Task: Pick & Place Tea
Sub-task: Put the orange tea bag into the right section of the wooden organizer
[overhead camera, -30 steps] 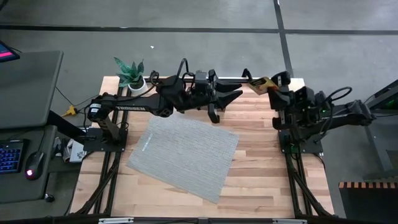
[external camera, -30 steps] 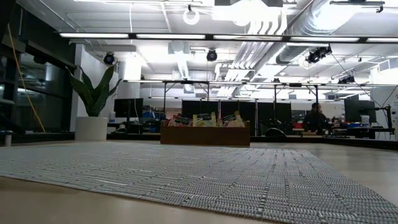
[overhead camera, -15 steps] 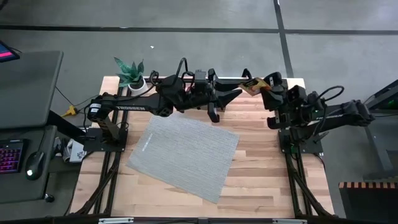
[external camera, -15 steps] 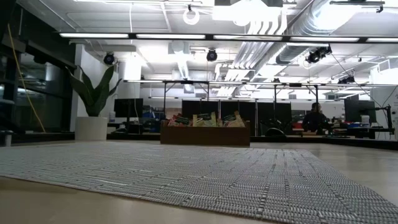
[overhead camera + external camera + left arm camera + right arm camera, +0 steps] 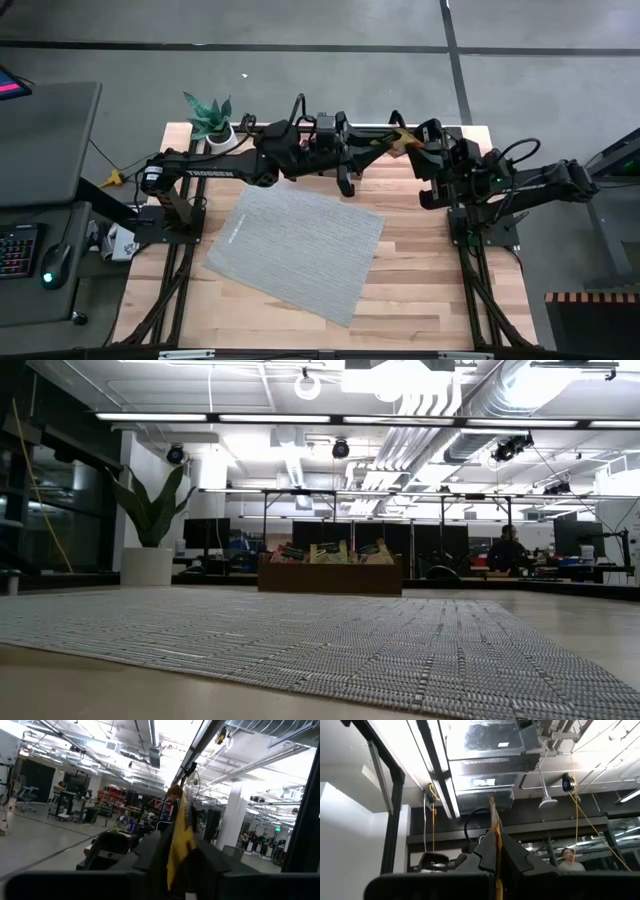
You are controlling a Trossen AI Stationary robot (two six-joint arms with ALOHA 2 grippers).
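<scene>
A yellow tea sachet is held in the air above the table's far edge, between my two grippers. My right gripper is shut on it from the right and my left gripper meets it from the left. In both wrist views the sachet shows edge-on, the sachet between the left fingers and the sachet between the right ones. More sachets stand upright in the brown wooden tray at the far edge. The arms hide the tray in the high view. My left gripper is closing on the sachet's left edge, which is between its two fingers, coming level from the table's left. The sachet stands on edge, clear of the table. My right gripper pinches the sachet's right edge between its shut fingers, slanting steeply upward from the table's right. The sachet stands upright and sticks out past the fingertips.
A large grey woven mat lies askew in the middle of the table, with bare wood to its right and near side. A potted plant stands at the far left corner. A person sits far behind the table.
My right gripper has carried the yellow sachet toward the table's left, closing the distance to the left gripper until the sachet sits between the left fingers.
</scene>
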